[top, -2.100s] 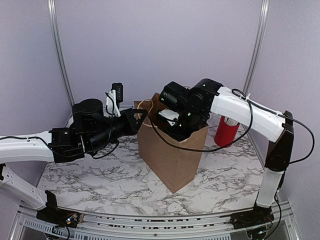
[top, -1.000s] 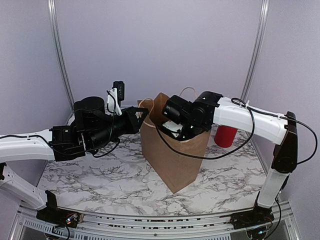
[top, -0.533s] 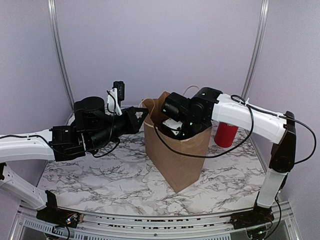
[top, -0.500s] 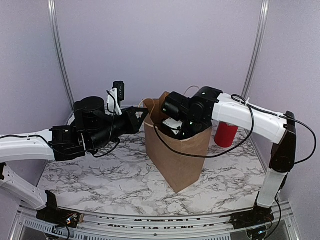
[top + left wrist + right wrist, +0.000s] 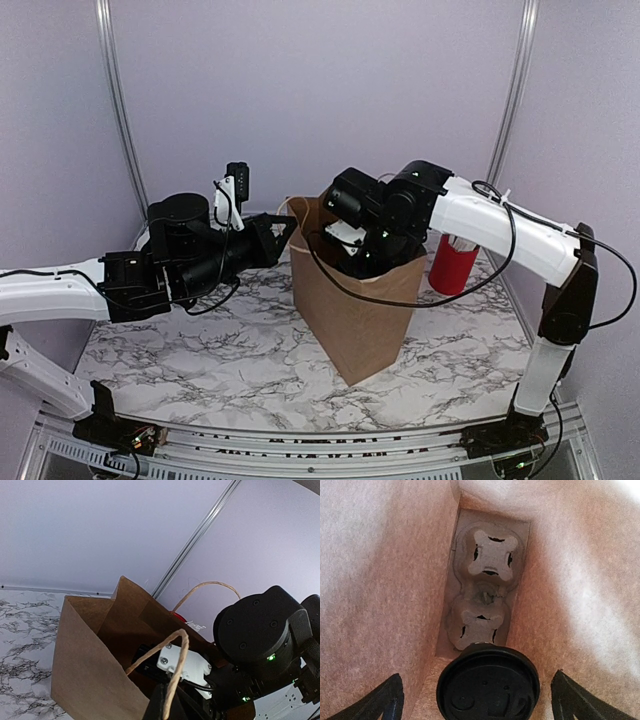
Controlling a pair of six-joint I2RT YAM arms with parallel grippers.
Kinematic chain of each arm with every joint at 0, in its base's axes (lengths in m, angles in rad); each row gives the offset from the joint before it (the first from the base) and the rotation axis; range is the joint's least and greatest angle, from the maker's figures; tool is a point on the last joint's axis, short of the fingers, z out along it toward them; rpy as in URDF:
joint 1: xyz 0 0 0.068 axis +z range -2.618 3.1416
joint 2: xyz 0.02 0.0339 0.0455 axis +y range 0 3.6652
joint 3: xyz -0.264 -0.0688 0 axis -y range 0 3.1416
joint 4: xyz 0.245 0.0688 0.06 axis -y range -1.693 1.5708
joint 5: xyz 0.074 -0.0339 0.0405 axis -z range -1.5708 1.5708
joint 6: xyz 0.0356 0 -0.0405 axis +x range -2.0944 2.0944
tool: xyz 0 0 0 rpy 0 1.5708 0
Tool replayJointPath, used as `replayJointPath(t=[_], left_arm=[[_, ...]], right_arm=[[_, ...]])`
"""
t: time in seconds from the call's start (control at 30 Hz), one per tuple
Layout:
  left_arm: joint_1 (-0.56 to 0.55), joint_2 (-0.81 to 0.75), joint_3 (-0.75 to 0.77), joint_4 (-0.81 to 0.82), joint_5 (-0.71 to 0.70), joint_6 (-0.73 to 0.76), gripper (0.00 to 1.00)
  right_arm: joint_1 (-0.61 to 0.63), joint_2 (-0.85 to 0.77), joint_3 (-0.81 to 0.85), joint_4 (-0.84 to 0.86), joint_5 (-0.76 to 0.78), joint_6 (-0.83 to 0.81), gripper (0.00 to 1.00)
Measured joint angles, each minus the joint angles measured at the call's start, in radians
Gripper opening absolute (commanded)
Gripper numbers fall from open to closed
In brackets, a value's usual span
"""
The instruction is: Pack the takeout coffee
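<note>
Coffee cup (image 5: 488, 682), lid on, sits deep in the paper bag (image 5: 355, 310) by the pulp carrier (image 5: 484, 580). Right gripper (image 5: 477, 700) is spread wide around it. Left gripper (image 5: 165, 707) pinches the bag handle (image 5: 175, 655). Red cylinder (image 5: 452, 262) stands behind.

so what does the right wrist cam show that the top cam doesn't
Only the right wrist: the inside of the paper bag, with the takeout coffee under its black lid, a cardboard cup carrier on the bag's floor beyond it, and the right gripper open, its fingers clear of the lid on either side.

Only the top: both arms, the left gripper closed at the bag's left rim, the red cylinder and the marble table.

Both: the bag, seen from inside in one and from outside in the other.
</note>
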Motion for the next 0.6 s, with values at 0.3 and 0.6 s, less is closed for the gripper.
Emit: replayJointPath(t=[0.3,0.6], left_arm=[[0.0,0.0,0.001,0.0,0.0,0.0,0.0],[0.0,0.0,0.024,-0.002,0.0,0.007,0.0]], right_arm=[[0.0,-0.001,0.042,0.007,0.027,0.019,1.0],[0.0,-0.031,0.071,0.056,0.043,0.041,1.0]])
